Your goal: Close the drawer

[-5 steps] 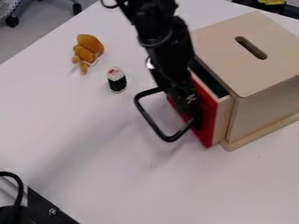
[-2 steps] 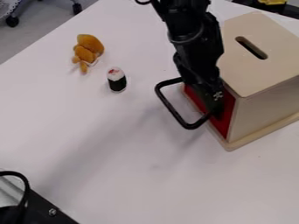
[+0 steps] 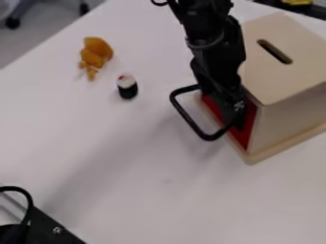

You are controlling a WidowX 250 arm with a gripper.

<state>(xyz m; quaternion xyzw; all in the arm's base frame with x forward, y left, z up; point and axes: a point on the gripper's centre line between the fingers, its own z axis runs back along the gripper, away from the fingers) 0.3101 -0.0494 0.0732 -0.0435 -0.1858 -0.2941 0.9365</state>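
push looks done: drawer (image 3: pixel 244 136) flush in box (image 3: pixel 274 71), gripper (image 3: pixel 236 123) at its front. can't tell if my jaws are apart. next, i ease straight back.

Red-fronted drawer (image 3: pixel 249 125), pushed in, its face nearly flush with the pale wooden box (image 3: pixel 290 114)

A pale wooden box (image 3: pixel 286 81) with a slotted top stands on the white table (image 3: pixel 115 167), its red-fronted drawer (image 3: pixel 245 136) closed. The black robot hand (image 3: pixel 237 125) is at the drawer's front. Left of them are a small black-and-white sushi-like piece (image 3: pixel 127 87) and an orange-brown plush toy (image 3: pixel 96 53).
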